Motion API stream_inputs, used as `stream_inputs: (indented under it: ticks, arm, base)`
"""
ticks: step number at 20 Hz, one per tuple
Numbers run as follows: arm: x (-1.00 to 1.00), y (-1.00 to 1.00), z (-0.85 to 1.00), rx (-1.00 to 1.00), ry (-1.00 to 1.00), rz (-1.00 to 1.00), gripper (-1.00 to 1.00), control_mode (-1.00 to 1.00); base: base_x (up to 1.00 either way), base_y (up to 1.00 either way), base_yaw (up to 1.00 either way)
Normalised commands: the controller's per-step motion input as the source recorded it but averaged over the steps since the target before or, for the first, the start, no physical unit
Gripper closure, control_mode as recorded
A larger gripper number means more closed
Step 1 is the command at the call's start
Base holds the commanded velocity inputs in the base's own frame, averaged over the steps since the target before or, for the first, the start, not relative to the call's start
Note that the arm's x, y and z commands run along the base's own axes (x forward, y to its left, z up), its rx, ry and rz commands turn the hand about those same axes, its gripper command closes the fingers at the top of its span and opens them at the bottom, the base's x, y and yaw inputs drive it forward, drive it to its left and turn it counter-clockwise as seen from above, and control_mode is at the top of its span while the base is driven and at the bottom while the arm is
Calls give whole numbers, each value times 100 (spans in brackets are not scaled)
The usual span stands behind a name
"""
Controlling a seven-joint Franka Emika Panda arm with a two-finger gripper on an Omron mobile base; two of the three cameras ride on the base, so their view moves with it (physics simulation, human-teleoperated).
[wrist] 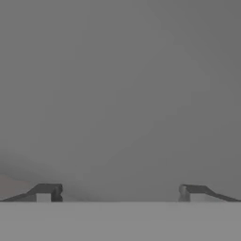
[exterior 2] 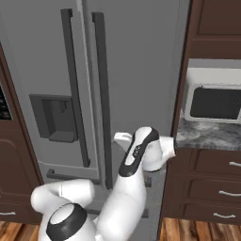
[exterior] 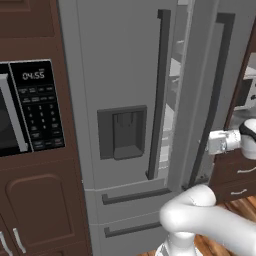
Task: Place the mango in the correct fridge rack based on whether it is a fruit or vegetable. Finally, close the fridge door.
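Observation:
The fridge door (exterior: 202,75) is the tall grey right-hand one with a long dark bar handle (exterior: 220,85). It stands slightly ajar, and a narrow gap (exterior: 175,75) on its left shows shelf edges inside. My gripper (exterior: 209,142) points at the door's face just right of the handle, at about mid height, close to or touching it. In the right base view the door (exterior 2: 141,66) looks nearly shut and the gripper (exterior 2: 120,137) is against it. The hand view shows flat grey door surface close up, with the gripper (wrist: 120,193) open and nothing between its fingertips (wrist: 47,192). The mango is out of view.
The left fridge door with the recessed dispenser (exterior: 122,132) is shut. A built-in microwave with a keypad (exterior: 37,105) sits left of the fridge. On the right are a white microwave (exterior 2: 214,101) on a stone counter (exterior 2: 207,135) and brown drawers (exterior 2: 212,188) below it.

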Motion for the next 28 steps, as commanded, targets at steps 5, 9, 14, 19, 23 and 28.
stream_inputs:
  ticks: [5,9,14,19,23,28]
  arm:
    - [77,12,9,0,2,-41,-100,-100]
    - [87,-1,13,0,8,-39,-100,-100]
    - [89,-30,17,0,11,-31,-100,-100]
    - [92,-64,15,2,14,-28,-100,-100]
    - [63,-64,2,2,11,-30,-100,-100]
    - [-11,-6,-73,-6,-24,-37,-100,-100]
  base:
    - [0,0,0]
    - [0,0,0]
    - [0,0,0]
    - [0,0,0]
    - [0,0,0]
    - [0,0,0]
